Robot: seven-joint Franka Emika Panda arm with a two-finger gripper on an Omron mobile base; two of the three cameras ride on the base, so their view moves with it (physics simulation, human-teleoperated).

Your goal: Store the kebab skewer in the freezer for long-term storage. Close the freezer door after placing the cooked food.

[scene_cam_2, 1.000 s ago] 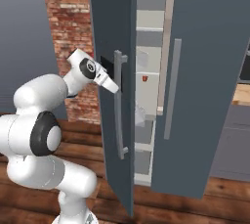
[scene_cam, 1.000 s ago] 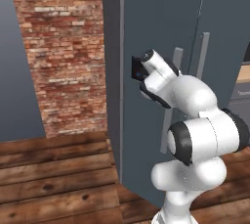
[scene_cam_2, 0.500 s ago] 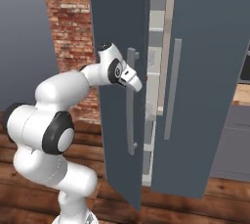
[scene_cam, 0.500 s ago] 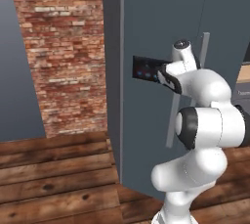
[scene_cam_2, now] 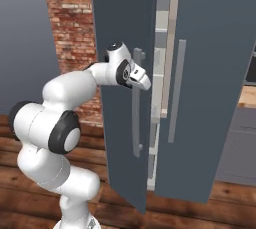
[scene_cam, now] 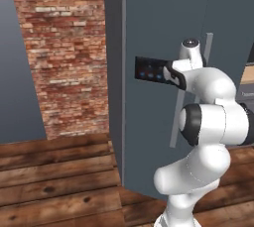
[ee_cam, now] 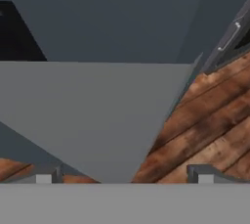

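Gripper: the gripper [ee_cam: 124, 174] has its two fingertips [ee_cam: 44, 175] spread wide with nothing between them; in the hand view they frame a slanting slate-grey panel and the plank floor beyond
Arm: the white arm [scene_cam_2: 70, 90] reaches up from the near base with the hand against the outer face of the freezer door [scene_cam_2: 120, 33], just beside the long bar handle [scene_cam_2: 135, 108]
Freezer door: ajar and angled toward the robot, a narrow gap showing white shelves [scene_cam_2: 159, 63] between it and the right-hand door [scene_cam_2: 210, 73]
Step in hand: judged to be closing the door; press flat on the panel near the handle side, far from the hinge, and follow the door's arc so the hand does not slide off the edge or catch on the bar
Kebab skewer: cannot be made out in any view; presumably inside the freezer [scene_cam: 149, 32] behind the door
Control panel: a small black panel with blue lights [scene_cam: 150, 68] sits on the door face, left of the hand in the left base view
Floor: dark wooden planks [scene_cam: 54, 181] run under the base
Room: a red brick wall [scene_cam: 64, 47] stands left of the unit, with a flat grey surface [scene_cam: 15, 72] at the far left edge
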